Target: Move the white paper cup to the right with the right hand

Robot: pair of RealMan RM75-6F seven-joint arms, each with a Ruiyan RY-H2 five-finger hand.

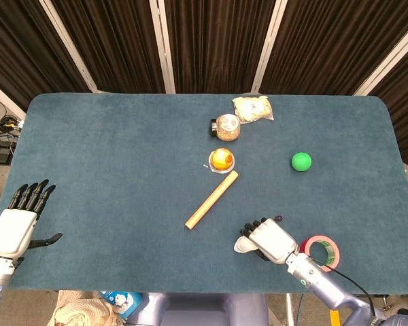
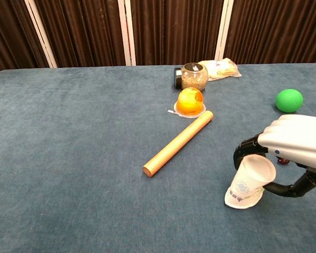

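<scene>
The white paper cup (image 2: 248, 182) stands upside down near the table's front edge, tilted, with a small flower print on its side. My right hand (image 2: 292, 142) grips it: the fingers curl over its upper end and the thumb lies along its right side. From above, the right hand (image 1: 268, 239) covers most of the cup (image 1: 241, 248), so only a sliver shows at the hand's left. My left hand (image 1: 17, 224) hovers at the table's front left corner with its fingers spread, holding nothing.
A wooden rod (image 2: 178, 143) lies diagonally left of the cup. Behind it are an orange ball on a dish (image 2: 189, 101), a glass jar (image 2: 194, 76) and a plastic bag (image 2: 218, 68). A green ball (image 2: 288, 100) sits far right. A red tape roll (image 1: 323, 250) lies beside my right wrist.
</scene>
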